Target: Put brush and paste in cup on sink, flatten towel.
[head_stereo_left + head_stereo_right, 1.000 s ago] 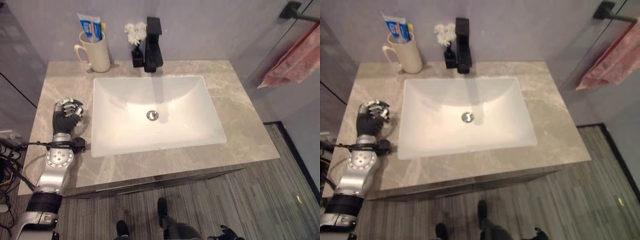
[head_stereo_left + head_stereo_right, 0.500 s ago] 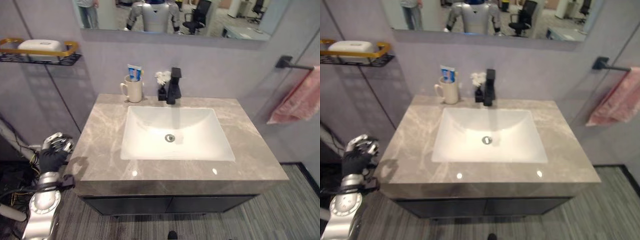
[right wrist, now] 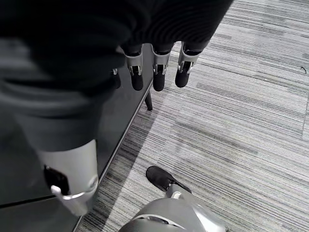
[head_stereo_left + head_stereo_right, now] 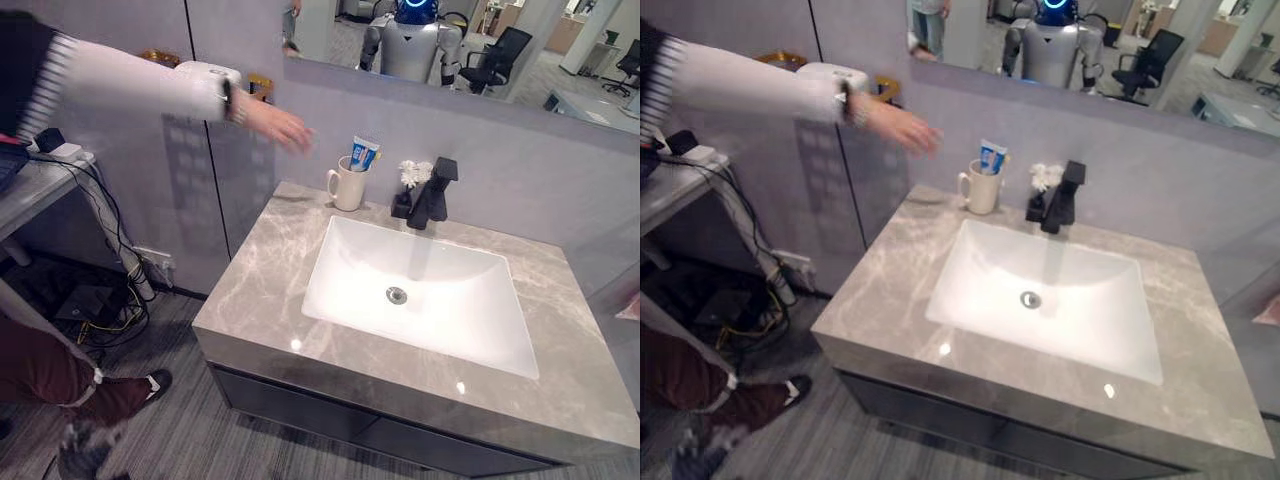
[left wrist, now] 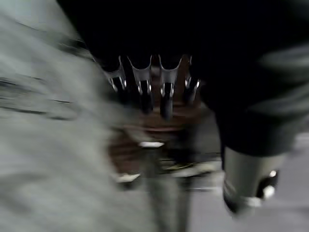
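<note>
Paste (image 4: pixel 364 154) stands in cup (image 4: pixel 348 186), desk (image 4: pixel 262 290) 11 o'clock corner. Right hand (image 3: pixel 157 67) relaxed, empty, hanging over floor, well apart. Left hand (image 5: pixel 153 87): fingers straight.

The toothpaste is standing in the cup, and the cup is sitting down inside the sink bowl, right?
Not quite. The toothpaste does stand in the cup, but the cup sits on the counter behind the sink bowl, left of the tap, as the left eye view shows.

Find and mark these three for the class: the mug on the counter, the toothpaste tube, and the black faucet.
mug (image 4: pixel 349 188): left eye view, on its front wall.
toothpaste tube (image 4: pixel 363 155): left eye view, on the blue part above the rim.
black faucet (image 4: pixel 437 190): left eye view, on its upright body.
</note>
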`<state>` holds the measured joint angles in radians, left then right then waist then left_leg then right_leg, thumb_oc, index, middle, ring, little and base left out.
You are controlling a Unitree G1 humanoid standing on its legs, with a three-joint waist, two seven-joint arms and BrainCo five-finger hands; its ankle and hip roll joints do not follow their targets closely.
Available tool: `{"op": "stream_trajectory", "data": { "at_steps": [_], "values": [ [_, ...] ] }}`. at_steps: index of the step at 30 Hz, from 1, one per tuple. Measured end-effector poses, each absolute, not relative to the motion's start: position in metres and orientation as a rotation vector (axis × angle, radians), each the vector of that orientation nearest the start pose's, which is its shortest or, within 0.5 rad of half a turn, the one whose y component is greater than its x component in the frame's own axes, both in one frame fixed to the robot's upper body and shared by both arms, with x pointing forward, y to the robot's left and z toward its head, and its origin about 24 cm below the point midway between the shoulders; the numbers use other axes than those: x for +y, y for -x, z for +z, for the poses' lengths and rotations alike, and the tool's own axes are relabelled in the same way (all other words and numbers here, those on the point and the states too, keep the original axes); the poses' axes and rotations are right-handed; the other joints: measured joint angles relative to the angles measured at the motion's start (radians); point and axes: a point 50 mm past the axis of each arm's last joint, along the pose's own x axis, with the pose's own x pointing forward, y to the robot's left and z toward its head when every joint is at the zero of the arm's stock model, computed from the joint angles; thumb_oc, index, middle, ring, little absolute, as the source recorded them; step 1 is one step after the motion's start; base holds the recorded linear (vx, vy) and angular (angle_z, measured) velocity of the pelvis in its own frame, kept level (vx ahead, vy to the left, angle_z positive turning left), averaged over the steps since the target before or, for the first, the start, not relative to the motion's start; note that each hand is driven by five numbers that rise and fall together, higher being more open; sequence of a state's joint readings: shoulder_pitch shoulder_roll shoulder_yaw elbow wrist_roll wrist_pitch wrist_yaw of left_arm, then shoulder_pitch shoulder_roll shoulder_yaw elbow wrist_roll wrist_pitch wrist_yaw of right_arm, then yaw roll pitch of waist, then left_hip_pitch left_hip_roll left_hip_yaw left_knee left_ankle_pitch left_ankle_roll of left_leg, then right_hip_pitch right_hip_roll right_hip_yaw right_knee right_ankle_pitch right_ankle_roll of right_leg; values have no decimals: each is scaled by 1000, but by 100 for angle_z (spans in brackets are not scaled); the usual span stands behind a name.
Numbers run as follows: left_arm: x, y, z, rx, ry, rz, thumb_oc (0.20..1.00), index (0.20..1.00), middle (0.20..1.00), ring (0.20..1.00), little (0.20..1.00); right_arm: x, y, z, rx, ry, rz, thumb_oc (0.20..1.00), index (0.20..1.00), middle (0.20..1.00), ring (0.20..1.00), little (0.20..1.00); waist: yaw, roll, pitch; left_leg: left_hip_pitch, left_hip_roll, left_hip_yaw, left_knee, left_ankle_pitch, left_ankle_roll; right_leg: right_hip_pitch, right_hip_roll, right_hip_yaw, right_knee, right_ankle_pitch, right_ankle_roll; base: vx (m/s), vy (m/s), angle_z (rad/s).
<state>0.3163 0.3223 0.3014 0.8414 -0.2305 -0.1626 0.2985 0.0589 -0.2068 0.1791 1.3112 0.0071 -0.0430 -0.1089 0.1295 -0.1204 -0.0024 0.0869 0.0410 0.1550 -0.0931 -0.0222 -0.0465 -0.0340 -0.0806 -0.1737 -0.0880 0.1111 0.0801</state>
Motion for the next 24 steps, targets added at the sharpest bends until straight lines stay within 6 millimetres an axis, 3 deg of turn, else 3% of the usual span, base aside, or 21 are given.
{"op": "stream_trajectory", "data": {
  "at_steps": [2, 5, 6, 7, 8, 9, 11, 12, 14, 15, 16, 17, 19, 21, 24],
  "values": [
    [321, -37, -115, 906, -113, 856, 1000, 1000, 1000, 1000, 1000, -226, -52, -170, 1312, 361, -66, 1000, 1000, 1000, 1000, 1000, -6, -10, 8, -1, 0, 11, 0, -3, 6, 1, -14, 2, -6, -5, 9, 0, 0, -9],
    [324, -64, -101, 786, -110, 823, 1000, 1000, 1000, 1000, 1000, -226, -48, -171, 1322, 365, -61, 1000, 1000, 1000, 1000, 1000, -11, -9, 17, 1, -4, 14, 2, -6, 10, 2, -17, 5, -6, -5, 15, -221, 234, -4],
    [316, -64, -116, 856, -99, 757, 1000, 1000, 1000, 1000, 1000, -227, -57, -169, 1297, 388, -42, 1000, 1000, 1000, 1000, 1000, -44, -8, 22, -13, -23, 18, 31, -9, 29, -22, -18, 45, 17, 5, 31, -358, 361, -35],
    [306, -48, -141, 1101, -130, 649, 1000, 1000, 1000, 1000, 1000, -233, -66, -166, 1279, 377, -75, 1000, 1000, 1000, 1000, 1000, -49, 24, 14, 15, -21, 63, -3, 8, 32, -43, -3, 84, 37, 34, 70, -155, 62, -137],
    [285, -10, -157, 1427, -50, 630, 1000, 1000, 1000, 1000, 1000, -225, -116, -157, 1147, 406, -29, 1000, 1000, 1000, 1000, 1000, -105, 50, 35, 11, -5, 139, -3, -4, 37, -81, 3, 147, 29, 69, 103, -149, 52, -178],
    [276, -13, -161, 1415, -44, 573, 1000, 1000, 1000, 1000, 1000, -217, -129, -154, 1089, 406, -1, 1000, 1000, 1000, 1000, 1000, -133, 26, 56, 1, -18, 184, -3, -9, 44, -102, -5, 144, 30, 62, 97, -153, 49, -174],
    [267, -37, -163, 1388, -178, 385, 1000, 1000, 1000, 1000, 1000, -206, -130, -156, 1087, 397, 33, 1000, 1000, 1000, 1000, 1000, -141, -22, 88, -15, -51, 226, -3, -13, 52, -145, -10, 166, 31, 61, 50, -76, 24, -86],
    [258, -55, -163, 1354, -213, 306, 1000, 1000, 1000, 1000, 1000, -203, -110, -162, 1156, 373, 38, 1000, 1000, 1000, 1000, 1000, -160, -48, 108, -16, -50, 244, -2, -4, 44, -153, -9, 162, 18, 55, 50, -125, 26, -59],
    [262, -66, -160, 1314, -280, 254, 1000, 1000, 1000, 1000, 1000, -202, -87, -168, 1218, 347, 33, 1000, 1000, 1000, 1000, 1000, -173, -77, 122, -1, -50, 274, -1, -5, 45, -159, -3, 171, 20, 44, 69, -137, 36, -67],
    [263, -76, -157, 1269, -335, 211, 1000, 1000, 1000, 1000, 1000, -204, -75, -171, 1261, 349, 29, 1000, 1000, 1000, 1000, 1000, -169, -77, 136, 18, -29, 337, -1, -5, 46, -167, -3, 123, 25, -9, 107, -77, 60, -110],
    [263, -75, -158, 1267, -344, 200, 1000, 1000, 1000, 1000, 1000, -206, -71, -171, 1276, 351, 23, 1000, 1000, 1000, 1000, 1000, -169, -68, 140, 20, -9, 362, -2, -8, 50, -172, -4, 84, 47, -19, 103, -27, 39, -101],
    [257, -87, -157, 1239, -336, 186, 1000, 1000, 1000, 1000, 1000, -208, -64, -172, 1294, 344, 15, 1000, 1000, 1000, 1000, 1000, -185, -56, 149, 15, 7, 360, -2, -17, 59, -172, 9, 90, 98, -9, 84, -1, 20, -30],
    [254, -103, -154, 1186, -358, 154, 1000, 1000, 1000, 1000, 1000, -210, -36, -175, 1376, 328, 4, 1000, 1000, 1000, 1000, 1000, -197, -44, 150, 27, 12, 333, -2, -8, 47, -129, 20, 163, 192, -29, 73, 18, -20, 25],
    [249, -102, -155, 1192, -393, 108, 1000, 1000, 1000, 1000, 1000, -217, -21, -176, 1436, 337, -7, 1000, 1000, 1000, 1000, 1000, -194, -30, 148, 47, -2, 333, -2, -10, 47, -78, 10, 194, 132, -50, 46, 111, -48, 10],
    [237, -92, -161, 1221, -374, 79, 1000, 1000, 1000, 1000, 1000, -233, -12, -173, 1479, 384, -11, 1000, 1000, 1000, 1000, 1000, -193, 47, 115, 55, 4, 322, -2, -20, 37, -20, 16, 188, 46, -26, 20, 93, -72, 7]
  ]
}}
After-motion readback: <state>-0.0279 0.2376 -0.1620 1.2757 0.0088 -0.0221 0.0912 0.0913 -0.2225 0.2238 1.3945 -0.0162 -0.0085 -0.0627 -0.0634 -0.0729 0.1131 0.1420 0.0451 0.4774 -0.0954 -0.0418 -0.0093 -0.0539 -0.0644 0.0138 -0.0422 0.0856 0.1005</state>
